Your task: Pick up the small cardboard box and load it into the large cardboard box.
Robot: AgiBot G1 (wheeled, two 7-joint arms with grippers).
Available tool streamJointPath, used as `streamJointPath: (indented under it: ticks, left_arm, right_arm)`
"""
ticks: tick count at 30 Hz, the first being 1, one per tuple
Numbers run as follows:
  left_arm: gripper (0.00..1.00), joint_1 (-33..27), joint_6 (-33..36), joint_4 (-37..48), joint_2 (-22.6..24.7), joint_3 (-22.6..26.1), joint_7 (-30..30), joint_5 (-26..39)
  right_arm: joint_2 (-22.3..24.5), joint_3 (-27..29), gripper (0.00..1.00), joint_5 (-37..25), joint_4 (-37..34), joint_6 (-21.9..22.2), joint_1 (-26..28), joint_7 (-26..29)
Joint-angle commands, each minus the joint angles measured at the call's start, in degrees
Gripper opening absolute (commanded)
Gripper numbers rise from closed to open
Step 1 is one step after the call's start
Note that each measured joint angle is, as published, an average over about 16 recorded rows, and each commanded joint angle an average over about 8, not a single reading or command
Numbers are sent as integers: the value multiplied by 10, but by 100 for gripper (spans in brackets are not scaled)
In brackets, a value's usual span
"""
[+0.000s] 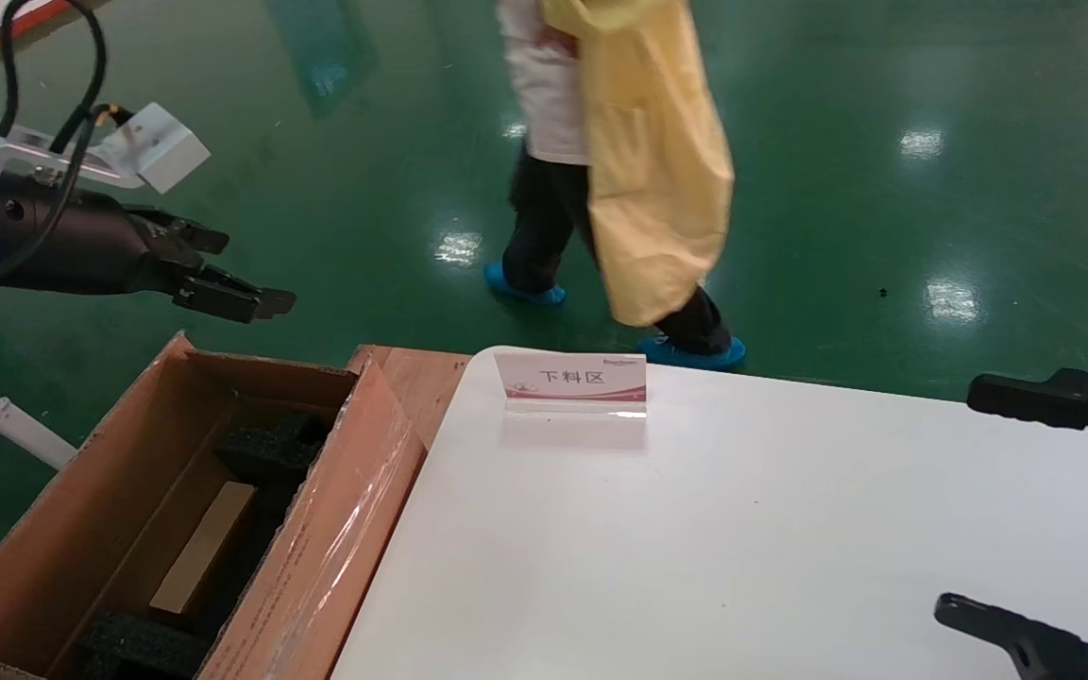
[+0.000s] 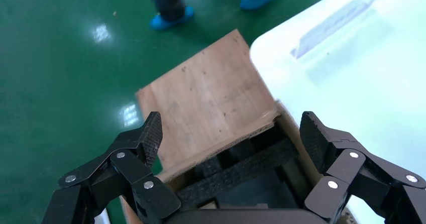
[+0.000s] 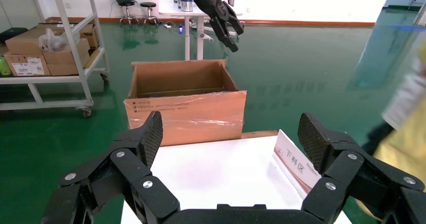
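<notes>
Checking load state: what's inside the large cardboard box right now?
Inside the large cardboard box: the small cardboard box lying flat between black foam blocks. The taped flap hides the table-side interior. Both tools are open and empty.

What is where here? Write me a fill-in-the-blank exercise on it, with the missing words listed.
1. The flat small brown cardboard box lies ____ the long large brown corrugated cardboard carton.
2. The left gripper hovers above that carton with its fingers ____.
3. The white-and-red sign card stands on the ____ table.
4. The right gripper, over the table, holds ____.

Missing words: inside; open; white; nothing
</notes>
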Motion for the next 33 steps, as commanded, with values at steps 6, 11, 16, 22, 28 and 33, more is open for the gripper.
streamJointPath:
  ticks: [6, 11, 16, 22, 28, 33]
  left_arm:
    - [100, 89, 32, -5, 13, -111, 42, -25]
    - [100, 167, 61, -6, 25, -207, 79, -47]
    - [100, 246, 90, -8, 37, -304, 117, -70]
    - [100, 340, 125, -10, 51, -420, 161, -97]
    - [100, 434, 160, -12, 65, -536, 206, -124]
    - [100, 513, 189, -14, 77, -632, 243, -147]
  right_arm:
    - [0, 0, 100, 0, 0, 0, 0, 0]
    - [0, 0, 100, 0, 0, 0, 0, 0]
    - [0, 0, 100, 0, 0, 0, 0, 0]
    - [0, -1, 100, 0, 0, 0, 0, 0]
    - [0, -1, 100, 0, 0, 0, 0, 0]
    - [0, -1, 100, 1, 0, 0, 0, -1]
